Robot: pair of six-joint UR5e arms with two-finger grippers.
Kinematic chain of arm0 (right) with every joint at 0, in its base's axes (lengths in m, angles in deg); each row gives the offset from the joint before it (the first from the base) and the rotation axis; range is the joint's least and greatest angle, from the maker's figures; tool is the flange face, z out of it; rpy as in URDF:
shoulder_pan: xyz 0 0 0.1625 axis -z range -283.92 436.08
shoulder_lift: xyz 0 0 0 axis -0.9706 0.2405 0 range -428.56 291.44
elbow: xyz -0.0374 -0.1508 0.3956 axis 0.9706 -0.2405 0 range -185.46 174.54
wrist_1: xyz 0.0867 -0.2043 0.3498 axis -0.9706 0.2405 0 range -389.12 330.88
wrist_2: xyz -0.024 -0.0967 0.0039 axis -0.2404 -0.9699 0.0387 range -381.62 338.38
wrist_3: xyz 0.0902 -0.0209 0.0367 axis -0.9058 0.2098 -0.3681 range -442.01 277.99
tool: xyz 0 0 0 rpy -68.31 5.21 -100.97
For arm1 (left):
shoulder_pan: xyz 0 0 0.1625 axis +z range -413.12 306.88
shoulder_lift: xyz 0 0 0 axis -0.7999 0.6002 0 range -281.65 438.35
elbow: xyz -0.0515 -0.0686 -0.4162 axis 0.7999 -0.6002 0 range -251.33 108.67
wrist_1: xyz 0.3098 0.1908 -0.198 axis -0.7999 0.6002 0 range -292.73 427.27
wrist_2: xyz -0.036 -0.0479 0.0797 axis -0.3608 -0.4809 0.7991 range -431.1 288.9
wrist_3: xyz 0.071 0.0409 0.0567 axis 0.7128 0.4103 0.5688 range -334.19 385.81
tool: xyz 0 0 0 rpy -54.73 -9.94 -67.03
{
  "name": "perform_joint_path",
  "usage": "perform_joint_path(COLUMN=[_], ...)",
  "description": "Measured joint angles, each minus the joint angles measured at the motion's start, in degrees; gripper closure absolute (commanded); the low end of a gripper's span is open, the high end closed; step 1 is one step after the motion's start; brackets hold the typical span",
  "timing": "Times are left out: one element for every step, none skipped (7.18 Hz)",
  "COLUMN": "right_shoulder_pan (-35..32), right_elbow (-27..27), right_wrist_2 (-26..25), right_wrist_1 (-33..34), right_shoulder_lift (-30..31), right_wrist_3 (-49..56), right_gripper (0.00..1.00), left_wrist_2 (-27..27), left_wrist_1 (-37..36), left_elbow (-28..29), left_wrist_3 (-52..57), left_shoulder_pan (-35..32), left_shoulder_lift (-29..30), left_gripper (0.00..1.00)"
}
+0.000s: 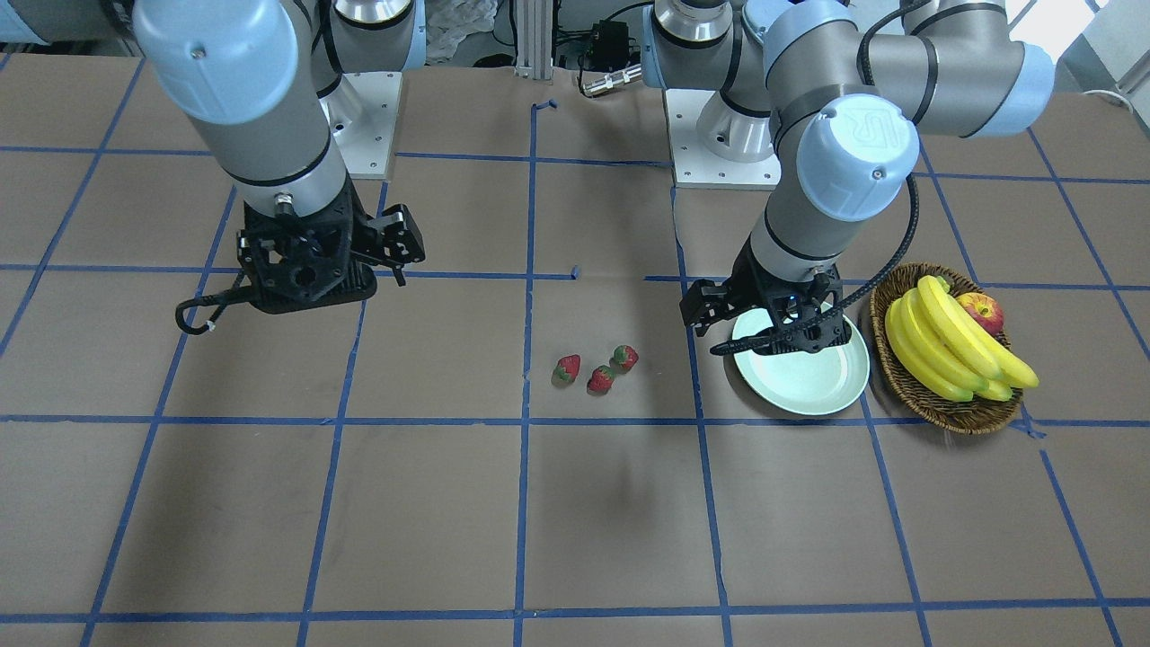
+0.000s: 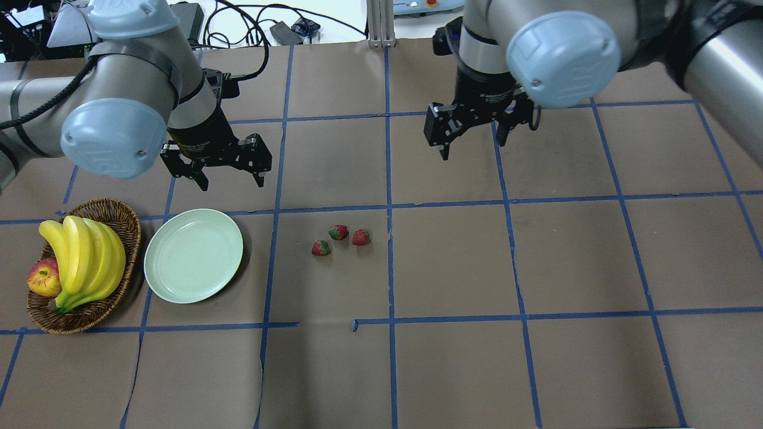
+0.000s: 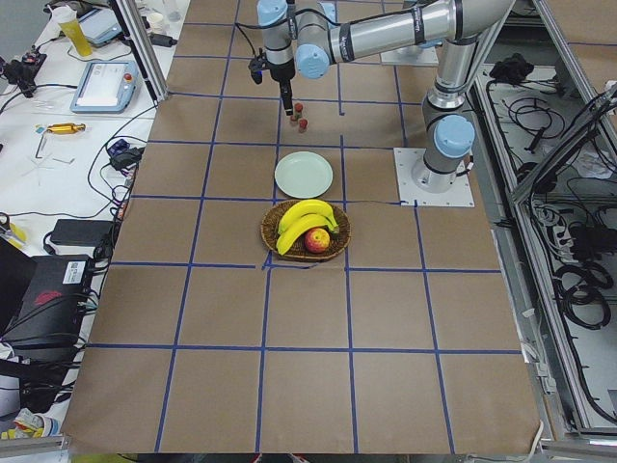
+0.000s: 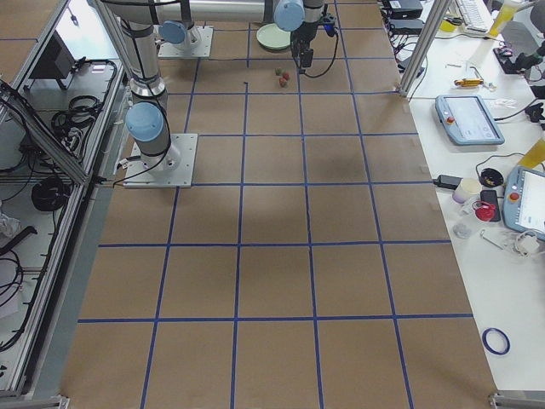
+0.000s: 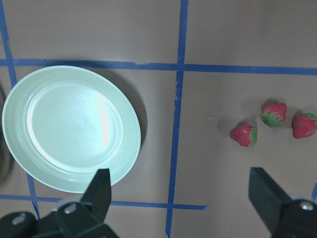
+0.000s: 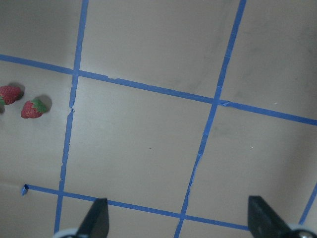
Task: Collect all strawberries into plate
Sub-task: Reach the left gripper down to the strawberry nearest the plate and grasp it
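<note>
On my left wrist feed, the mint-green plate fills the left half of the frame. A vertical strip of blue tape runs between it and three strawberries clustered at the right edge. My left gripper shows along the bottom, its fingers spread wide, holding nothing.

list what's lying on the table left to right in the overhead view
basket → plate → strawberries
</note>
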Motion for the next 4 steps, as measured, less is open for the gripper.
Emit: perform_joint_path(right_shoulder_pan=[0.6, 0.8, 0.8, 0.9], right_elbow=[0.2, 0.6, 0.8, 0.9], right_wrist_2=[-0.2, -0.3, -0.4, -0.4], right_wrist_1=[-1.0, -1.4, -1.6, -1.6], right_shoulder_lift=[0.8, 1.1, 1.2, 1.1], right_wrist_3=[0.0, -0.2, -0.4, -0.4], right_gripper=[0.0, 0.0, 0.0, 0.0], left_wrist_2=[-1.8, -3.7, -4.6, -5.3], left_wrist_1=[-1.7, -3.0, -3.9, -4.3], left_elbow=[-0.1, -0.4, -1.1, -1.9], left_wrist_3=[-6.5, -12.5, -17.7, -21.9], left_shoulder_pan=[-0.6, -1.5, -2.4, -2.8], left_shoulder_lift=[1.6, 3.5, 5.6, 7.5], left_gripper=[0.0, 0.0, 0.0, 0.0])
